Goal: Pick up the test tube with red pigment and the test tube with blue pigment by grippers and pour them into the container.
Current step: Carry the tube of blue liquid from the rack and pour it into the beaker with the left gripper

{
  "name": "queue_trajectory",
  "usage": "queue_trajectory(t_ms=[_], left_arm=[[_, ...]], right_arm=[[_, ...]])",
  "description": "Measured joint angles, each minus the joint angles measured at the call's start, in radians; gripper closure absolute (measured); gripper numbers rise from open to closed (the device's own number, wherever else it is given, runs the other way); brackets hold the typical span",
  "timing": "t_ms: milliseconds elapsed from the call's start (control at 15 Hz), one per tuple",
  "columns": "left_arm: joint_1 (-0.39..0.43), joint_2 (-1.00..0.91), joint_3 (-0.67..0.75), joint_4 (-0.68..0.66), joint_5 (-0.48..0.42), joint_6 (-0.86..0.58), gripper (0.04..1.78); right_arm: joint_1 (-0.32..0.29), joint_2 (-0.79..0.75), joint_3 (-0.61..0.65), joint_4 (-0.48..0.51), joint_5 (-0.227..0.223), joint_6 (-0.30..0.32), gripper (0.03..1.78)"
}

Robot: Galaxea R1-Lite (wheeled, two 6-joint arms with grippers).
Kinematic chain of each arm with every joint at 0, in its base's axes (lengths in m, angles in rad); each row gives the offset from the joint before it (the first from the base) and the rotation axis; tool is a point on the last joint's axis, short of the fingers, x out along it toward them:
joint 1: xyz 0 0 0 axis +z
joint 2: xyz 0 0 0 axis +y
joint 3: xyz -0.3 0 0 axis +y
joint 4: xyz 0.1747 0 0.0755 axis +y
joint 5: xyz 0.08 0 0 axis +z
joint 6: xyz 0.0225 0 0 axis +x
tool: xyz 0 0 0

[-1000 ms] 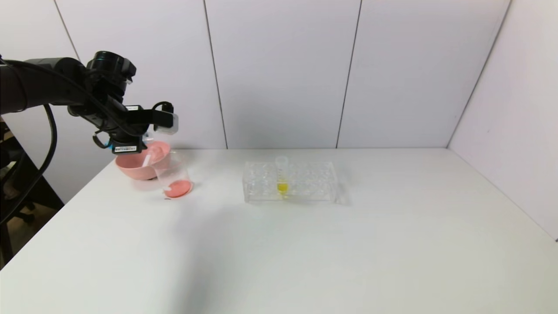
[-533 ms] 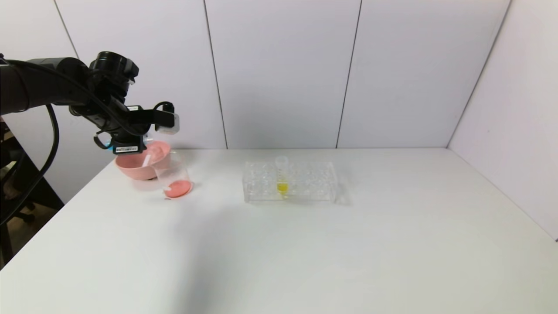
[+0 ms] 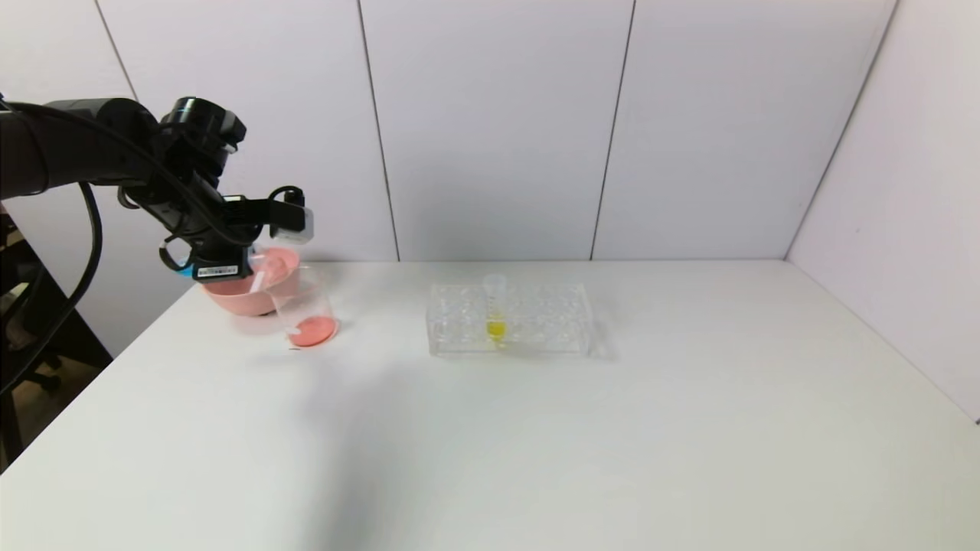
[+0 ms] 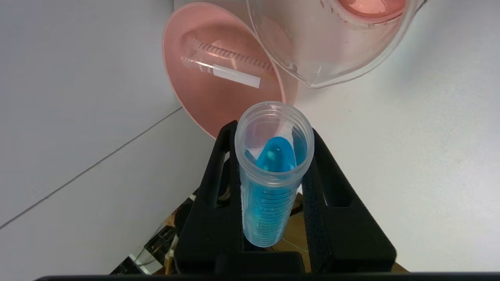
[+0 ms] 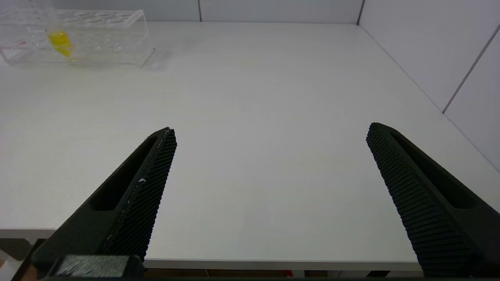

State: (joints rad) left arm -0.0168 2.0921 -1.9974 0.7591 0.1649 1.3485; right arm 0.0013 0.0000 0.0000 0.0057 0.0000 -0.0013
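left gripper [image 4: 273, 164] clamps blue tube [image 4: 271, 171], dropped slightly, perhaps | right gripper [image 5: 269, 134] wide apart

Head view: left gripper [image 3: 256, 256] fingers and most of the test tube with blue pigment [image 4: 273, 171] are hidden behind the wrist (tube only clearly visible from wrist view). Container [image 4: 332, 39] rim is cut off; right gripper [image 5: 269, 132] is off-frame there.

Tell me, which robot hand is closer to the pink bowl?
Left. The left gripper, shut on the blue tube, hangs just above the pink bowl. The right gripper is open, far off over the table's near right edge.
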Motion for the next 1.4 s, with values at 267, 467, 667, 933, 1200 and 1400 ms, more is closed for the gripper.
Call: queue_trajectory(t_ms=[267, 467, 667, 933, 1200, 1400], left_arm=[[-0.001, -0.019, 0.000, 0.090, -0.010, 0.000, 1.37], [-0.009, -0.031, 0.000, 0.141, -0.015, 0.006, 1.37], [-0.011, -0.036, 0.000, 0.161, -0.048, 0.007, 1.37], [-0.014, -0.037, 0.000, 0.162, -0.060, 0.010, 1.37], [-0.018, -0.037, 0.000, 0.160, -0.060, 0.008, 1.37], [-0.020, -0.034, 0.000, 0.151, -0.059, 0.002, 1.37]], right_arm=[[0.000, 0.000, 0.000, 0.000, 0.000, 0.000, 0.04], [0.000, 0.000, 0.000, 0.000, 0.000, 0.000, 0.04], [0.000, 0.000, 0.000, 0.000, 0.000, 0.000, 0.04], [0.000, 0.000, 0.000, 0.000, 0.000, 0.000, 0.04], [0.000, 0.000, 0.000, 0.000, 0.000, 0.000, 0.04], [0.000, 0.000, 0.000, 0.000, 0.000, 0.000, 0.04]])
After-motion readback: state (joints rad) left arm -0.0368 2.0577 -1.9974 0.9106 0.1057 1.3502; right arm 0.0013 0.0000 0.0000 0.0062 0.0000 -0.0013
